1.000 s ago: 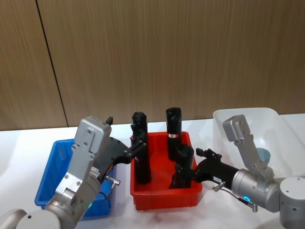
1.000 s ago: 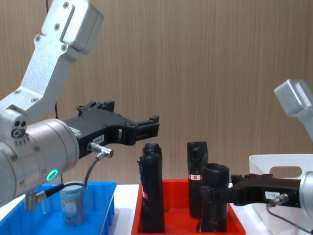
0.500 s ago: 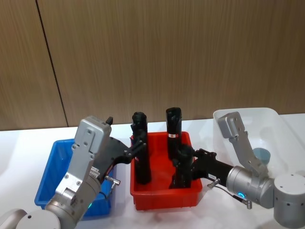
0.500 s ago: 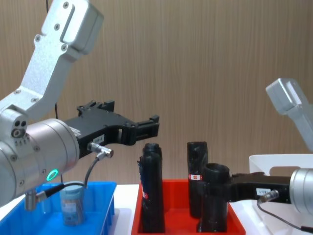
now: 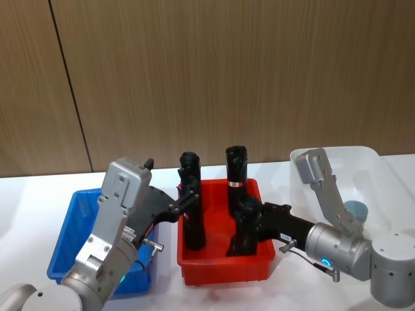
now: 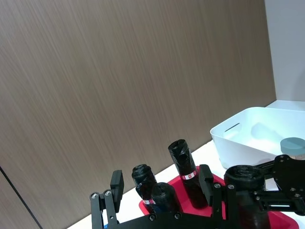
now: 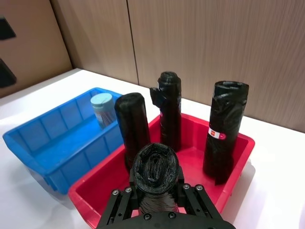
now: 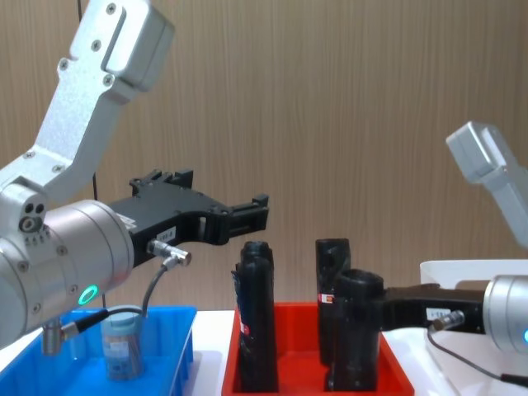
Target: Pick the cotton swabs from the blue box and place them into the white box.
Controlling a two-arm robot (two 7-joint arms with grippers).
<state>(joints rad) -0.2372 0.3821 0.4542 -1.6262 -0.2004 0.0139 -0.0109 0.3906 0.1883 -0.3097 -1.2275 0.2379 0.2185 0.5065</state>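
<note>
While the right gripper point(image 5: 249, 223) is reached into the red tray point(image 5: 224, 269) from the side of the white box, its fingers are closed around the nearest black tube point(image 8: 353, 330), which is seen tilted in the tray's front right part. In the right wrist view this tube point(image 7: 155, 179) is gripped between the two black fingers point(image 7: 119, 210), one on each side, with its crumpled top facing the camera. Three other black tubes point(image 5: 236, 172) are standing upright in the red tray, apart from the held one: two near the tray's left side and one at its back.

The left gripper point(image 8: 247, 216) is held in the air above the red tray's left edge, near the tops of the left tubes. Its fingers are spread apart and nothing is between them; in the left wrist view the two fingertips point(image 6: 116, 183) are seen wide apart with the tubes beyond them.

One jar of cotton swabs point(image 8: 122, 342) stands upright in the blue box point(image 5: 65, 236), which is placed just left of the red tray. Another jar point(image 5: 355, 210) with a grey-blue lid is standing inside the white box point(image 5: 382, 175), which stands just right of the red tray. All three containers rest on a white table point(image 5: 26, 194).
</note>
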